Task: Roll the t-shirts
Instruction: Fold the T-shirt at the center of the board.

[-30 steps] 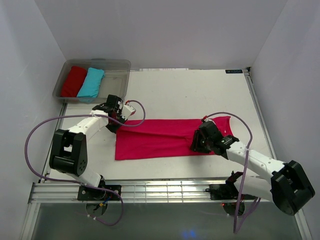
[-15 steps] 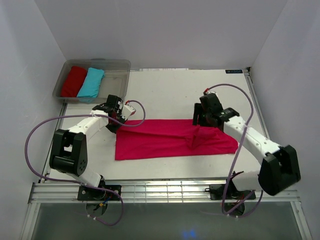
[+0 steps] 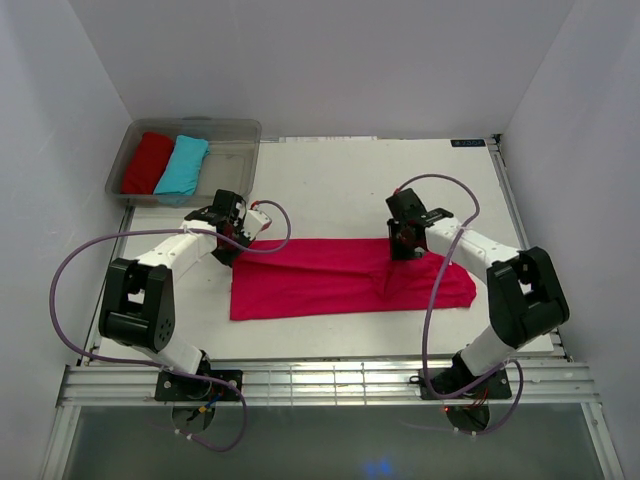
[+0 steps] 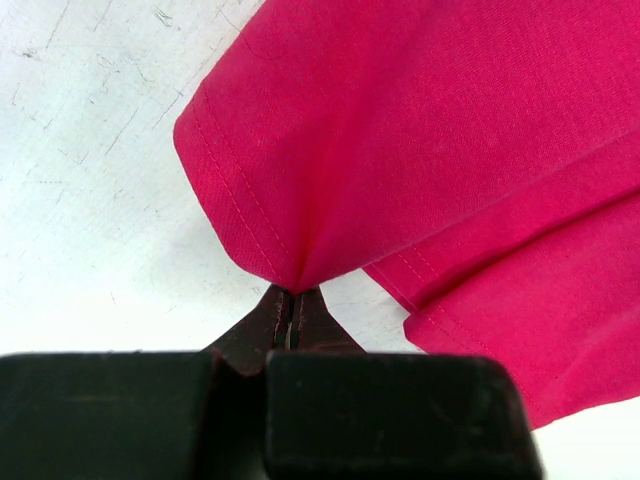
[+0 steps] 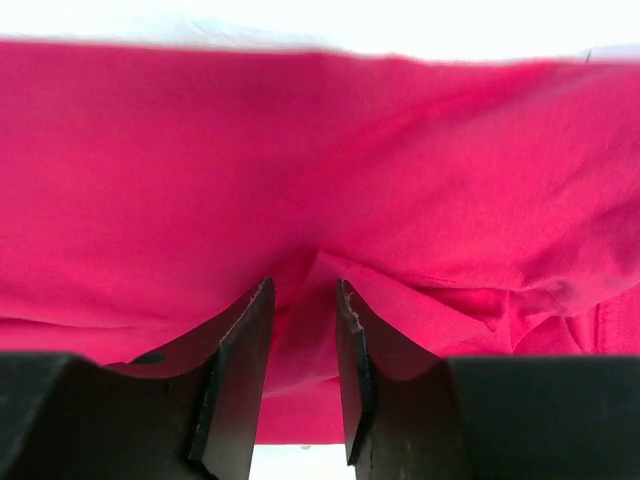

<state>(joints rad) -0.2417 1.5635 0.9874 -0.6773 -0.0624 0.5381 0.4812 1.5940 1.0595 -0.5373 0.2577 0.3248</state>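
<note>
We've got the left claw clenched on a corner of the pink t-shirt, pinning that end so it stays stretched flat on the surface. Our right claw is at the shirt's far end from that corner, jaws slightly parted around a raised fold, probably for the roll.

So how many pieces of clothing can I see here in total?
3. A pink t-shirt lies spread on the table, and a red bundle and a turquoise bundle sit side by side in the clear bin. Nothing else shows, though more could be hidden.
</note>
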